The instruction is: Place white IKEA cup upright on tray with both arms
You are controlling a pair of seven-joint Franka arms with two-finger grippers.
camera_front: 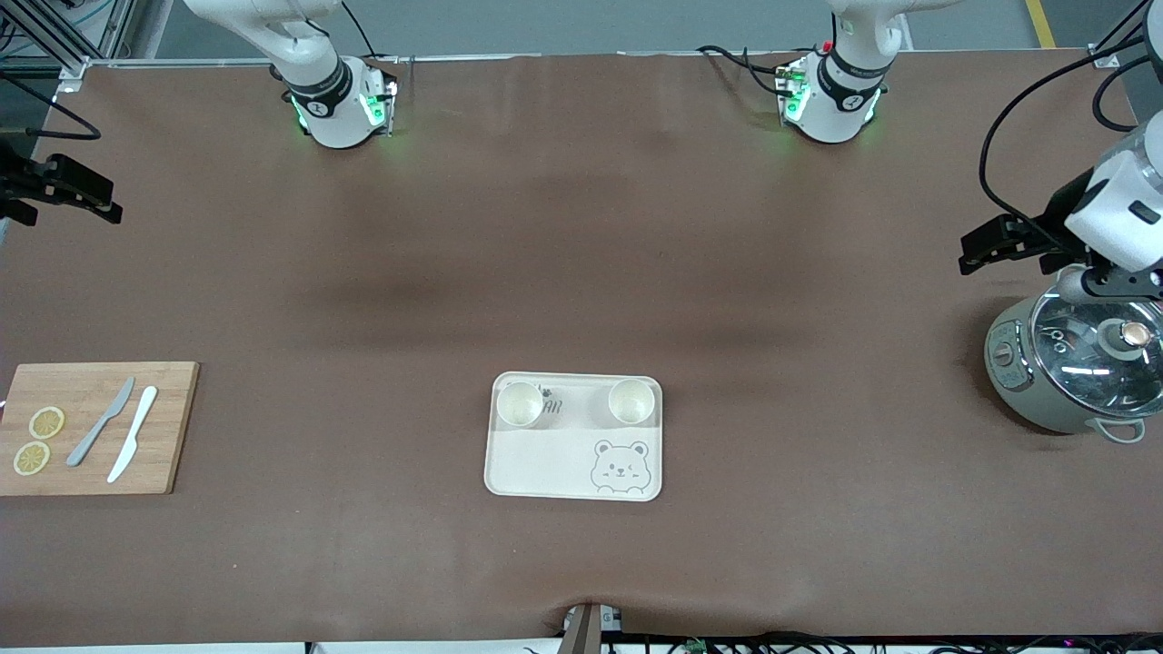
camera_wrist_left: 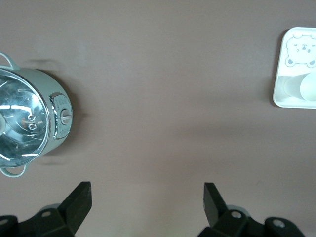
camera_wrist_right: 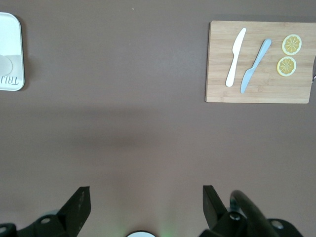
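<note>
Left pincer (camera_wrist_left: pixel 145 200): mine, spread wide with nothing between the fingers, up over bare table at the left arm's end, just beside the cooker.
Right pincer (camera_wrist_right: pixel 145 202): mine too, equally wide and holding nothing, raised over bare table at the right arm's end, waiting like the left.
Tray (camera_front: pixel 545 463): cream, rounded corners, flat on the table (camera_front: pixel 581 227) midway between the two ends, on the side nearer the front camera; the grey bear face sits in its corner nearest that camera.
White cups: two, both upright with mouths up, on the tray's edge farthest from the front camera; one (camera_front: pixel 520 403) toward the right arm's end, the other (camera_front: pixel 631 401) toward the left arm's end, well apart.
Cooker (camera_front: pixel 1072 368): grey-green pot, glass lid on.
Cutting board (camera_front: pixel 95 427): wooden, at the right arm's end, carrying a grey knife (camera_front: pixel 102 421), a white knife (camera_front: pixel 134 432) and two lemon slices (camera_front: pixel 45 422).
</note>
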